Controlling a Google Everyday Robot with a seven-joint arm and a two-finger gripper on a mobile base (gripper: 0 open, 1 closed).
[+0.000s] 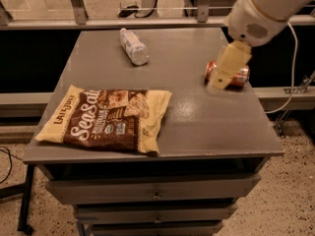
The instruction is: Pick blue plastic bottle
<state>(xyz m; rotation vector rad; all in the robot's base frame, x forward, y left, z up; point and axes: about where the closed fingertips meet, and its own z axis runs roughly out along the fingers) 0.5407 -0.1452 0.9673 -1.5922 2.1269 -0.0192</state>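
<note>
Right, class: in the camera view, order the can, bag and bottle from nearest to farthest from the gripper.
1. Can, on the right, just behind the gripper.
2 and 3. Bag, front left, and bottle, back left: too close to call.
</note>
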